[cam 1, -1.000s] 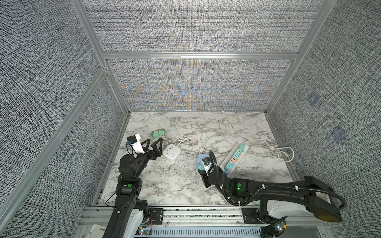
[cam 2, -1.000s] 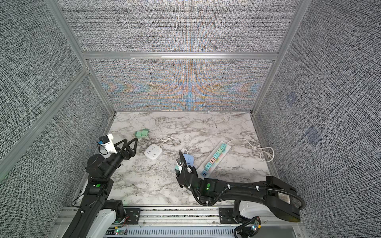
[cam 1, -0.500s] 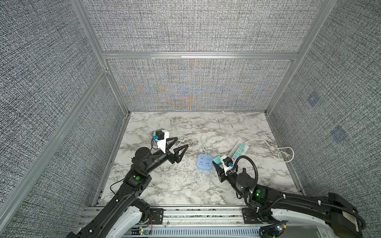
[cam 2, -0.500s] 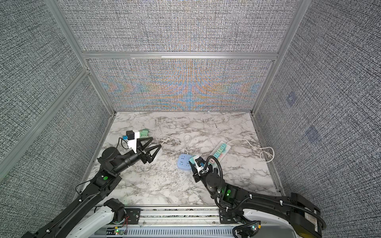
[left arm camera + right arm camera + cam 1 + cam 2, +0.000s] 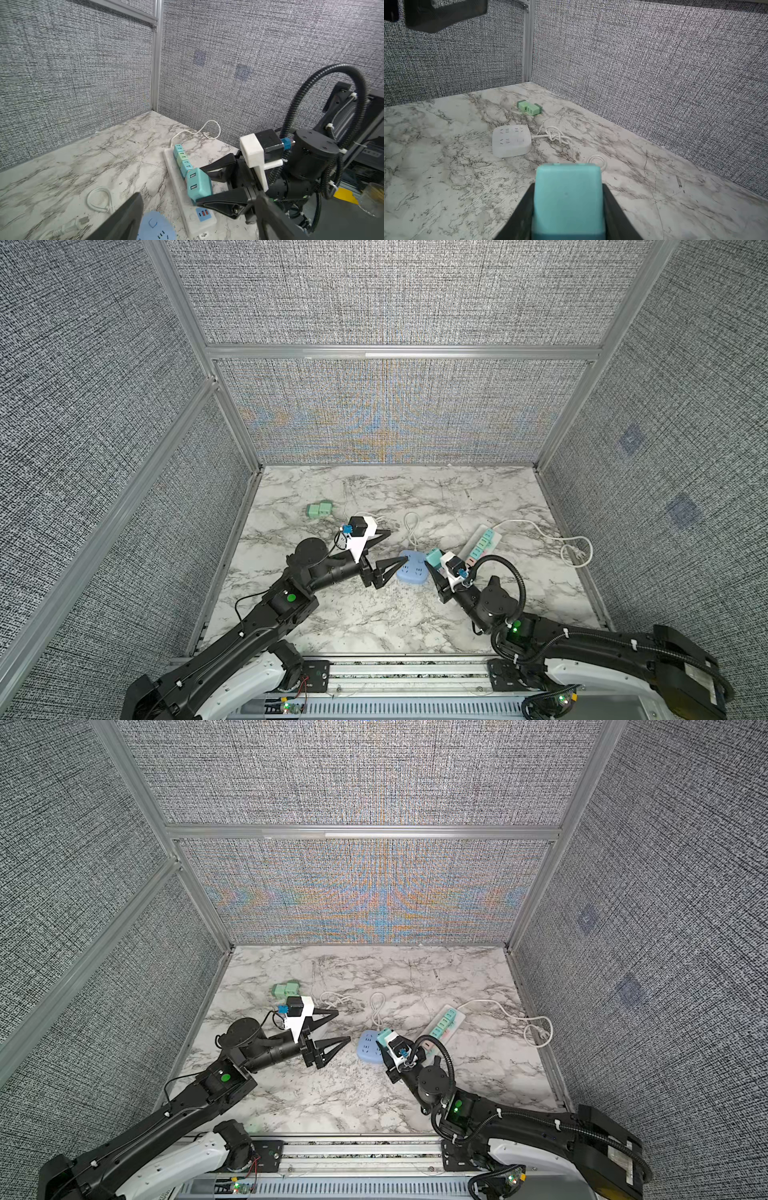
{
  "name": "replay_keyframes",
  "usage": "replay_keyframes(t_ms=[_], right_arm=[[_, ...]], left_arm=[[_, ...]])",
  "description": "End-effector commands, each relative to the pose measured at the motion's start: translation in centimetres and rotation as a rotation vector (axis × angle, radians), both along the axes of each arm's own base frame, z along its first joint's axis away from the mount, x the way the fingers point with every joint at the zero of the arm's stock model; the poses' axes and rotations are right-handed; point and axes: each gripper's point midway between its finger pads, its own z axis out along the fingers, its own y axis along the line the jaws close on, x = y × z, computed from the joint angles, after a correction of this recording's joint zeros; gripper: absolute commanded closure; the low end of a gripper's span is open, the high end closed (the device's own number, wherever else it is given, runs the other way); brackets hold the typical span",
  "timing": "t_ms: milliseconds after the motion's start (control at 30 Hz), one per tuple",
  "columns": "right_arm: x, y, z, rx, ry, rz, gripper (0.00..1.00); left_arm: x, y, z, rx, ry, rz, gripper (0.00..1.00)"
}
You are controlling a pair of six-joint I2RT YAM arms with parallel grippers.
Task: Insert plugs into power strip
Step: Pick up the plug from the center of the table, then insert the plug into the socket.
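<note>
**Marble top, cloth walls, one plug in the grip**

Grey-veined white marble tabletop point(image 5: 374, 614), marked with fine dark scratches. Shut in on three sides by wall panels point(image 5: 395, 294) of grey woven cloth, set in a pale metal frame point(image 5: 399, 352). Faint rainbow shimmer across the back panel.

Long white power strip point(image 5: 484, 545) lying slantwise on the marble. White cord point(image 5: 540, 526) curling away from its far end toward the side wall. Seated along the strip, a row of plugs point(image 5: 182, 160), teal and green, with one pink towards the near end of the row.

Right gripper point(image 5: 566, 187) clenched on a teal plug point(image 5: 568, 207), held tilted beside the strip. Touching the strip or not: cannot tell.

Blue socket hub point(image 5: 412, 570) flat on the marble just beside the strip's near end. Left gripper point(image 5: 397, 546) on the far side of that hub from the strip, fingers spread wide, grasping nothing. White socket block point(image 5: 510, 143) farther from the strip again, with a knotted cable at its edge. Two green plugs point(image 5: 320, 509) farthest from the strip, side by side and touching, close to the opposite side wall.
</note>
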Motion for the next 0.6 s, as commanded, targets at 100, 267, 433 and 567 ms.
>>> replay_keyframes(t_ms=[100, 267, 433, 567], right_arm=[[0.0, 1.9, 3.9, 0.051, -0.121, 0.054, 0.76], [-0.3, 3.4, 5.6, 0.068, -0.157, 0.112, 0.78], [-0.9, 4.2, 6.4, 0.083, -0.184, 0.163, 0.78], [-0.7, 4.9, 6.7, 0.072, -0.199, 0.169, 0.78]], left_arm=[[-1.2, -0.9, 0.5, -0.006, -0.026, -0.093, 0.14], [1.2, -0.9, -0.8, 0.045, 0.017, 0.019, 0.14], [2.4, -1.6, -1.7, 0.07, 0.067, 0.041, 0.14], [2.3, -2.5, -2.0, 0.064, 0.093, -0.007, 0.14]])
